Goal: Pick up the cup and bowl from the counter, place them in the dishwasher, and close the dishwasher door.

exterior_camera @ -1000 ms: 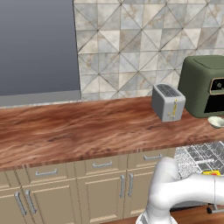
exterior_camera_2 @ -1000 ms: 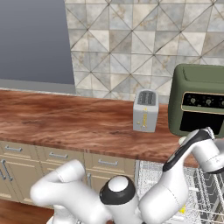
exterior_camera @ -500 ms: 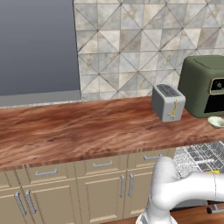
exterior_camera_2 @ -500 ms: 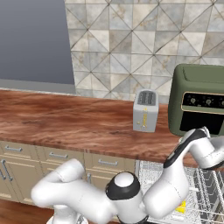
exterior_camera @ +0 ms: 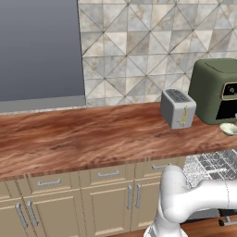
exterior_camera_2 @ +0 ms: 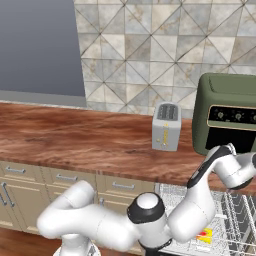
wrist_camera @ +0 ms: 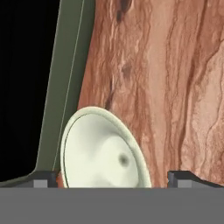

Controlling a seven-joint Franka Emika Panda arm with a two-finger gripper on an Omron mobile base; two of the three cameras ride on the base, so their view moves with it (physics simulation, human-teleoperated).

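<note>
The pale off-white bowl [wrist_camera: 103, 151] sits on the reddish-brown counter [wrist_camera: 166, 87] right beside the dark green oven's wall [wrist_camera: 65, 87]. My gripper [wrist_camera: 113, 178] hovers over it, open, its two dark fingertips [wrist_camera: 46, 178] standing one on each side of the bowl with nothing held. The same bowl [exterior_camera: 229, 128] rests at the counter's right end in front of the oven. The yellow cup [exterior_camera_2: 205, 235] with its red-orange part lies in the dishwasher's wire rack [exterior_camera_2: 235, 220]. The rack [exterior_camera: 210, 166] is pulled out below the counter. The dishwasher door is partly in view, folded down open below the rack.
A silver toaster [exterior_camera: 178, 108] stands on the counter left of the green oven [exterior_camera: 217, 90]. Beige cabinets with silver handles [exterior_camera: 109, 174] run under the counter. My white forearm [exterior_camera_2: 215, 165] crosses above the rack. A tiled wall rises behind.
My forearm has lifted from over the rack toward the counter's right end. The jaws have stayed open. The bowl and the toaster have not moved.
</note>
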